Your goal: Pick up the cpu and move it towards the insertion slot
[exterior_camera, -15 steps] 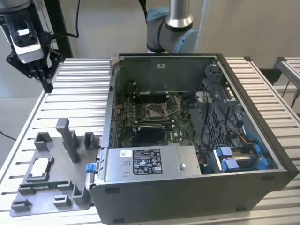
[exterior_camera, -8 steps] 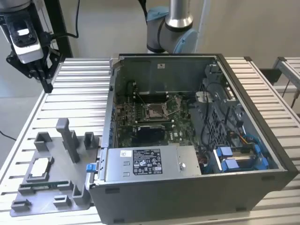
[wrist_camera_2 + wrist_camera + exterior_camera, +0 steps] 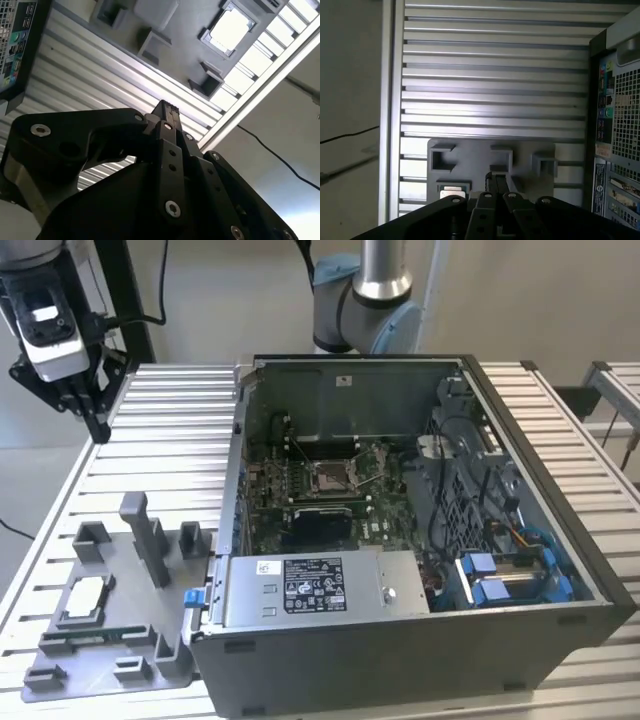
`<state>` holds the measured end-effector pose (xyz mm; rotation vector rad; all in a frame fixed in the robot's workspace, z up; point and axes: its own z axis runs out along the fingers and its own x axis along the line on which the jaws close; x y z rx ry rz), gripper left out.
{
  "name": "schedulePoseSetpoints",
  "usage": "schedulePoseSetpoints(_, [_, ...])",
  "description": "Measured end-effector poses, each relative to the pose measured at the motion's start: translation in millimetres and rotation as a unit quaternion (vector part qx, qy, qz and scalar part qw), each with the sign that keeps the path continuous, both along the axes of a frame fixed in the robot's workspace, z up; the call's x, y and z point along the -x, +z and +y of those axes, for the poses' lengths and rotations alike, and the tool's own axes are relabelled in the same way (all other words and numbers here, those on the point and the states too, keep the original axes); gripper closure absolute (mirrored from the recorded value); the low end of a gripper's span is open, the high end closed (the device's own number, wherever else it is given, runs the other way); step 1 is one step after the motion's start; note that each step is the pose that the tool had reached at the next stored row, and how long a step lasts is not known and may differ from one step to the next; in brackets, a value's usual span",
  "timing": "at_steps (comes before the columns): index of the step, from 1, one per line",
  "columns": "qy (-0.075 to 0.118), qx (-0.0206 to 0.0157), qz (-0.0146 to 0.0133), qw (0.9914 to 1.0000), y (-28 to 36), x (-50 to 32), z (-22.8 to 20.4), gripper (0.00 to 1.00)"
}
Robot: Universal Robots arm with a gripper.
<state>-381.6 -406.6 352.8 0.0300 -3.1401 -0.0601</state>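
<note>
Gripper (image 3: 166, 110): fingers pressed together, nothing between them. Hangs above slatted aluminium table (image 3: 180, 440), exterior view's far left, well apart from cpu (image 3: 82, 598). Cpu lies flat in recess of grey tray (image 3: 135, 615), near left. Insertion slot (image 3: 330, 477) sits inside open computer case (image 3: 420, 650), bare. Judgement: cpu light, stiff, thin, fragile underside; hold by opposite edges.

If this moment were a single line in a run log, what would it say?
gripper: shut, empty, above table | cpu: lying in grey tray, untouched | insertion slot: inside open case
</note>
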Motion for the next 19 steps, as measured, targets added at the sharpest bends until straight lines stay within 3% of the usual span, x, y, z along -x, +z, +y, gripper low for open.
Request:
schedulePoseSetpoints(4, [0.000,0.0000,0.0001,1.00000,-0.1,2.6,-6.6,1.00])
schedulePoseSetpoints(19, [-0.001,0.0000,0.0000,1.00000,-1.2,24.8,-33.4,1.00])
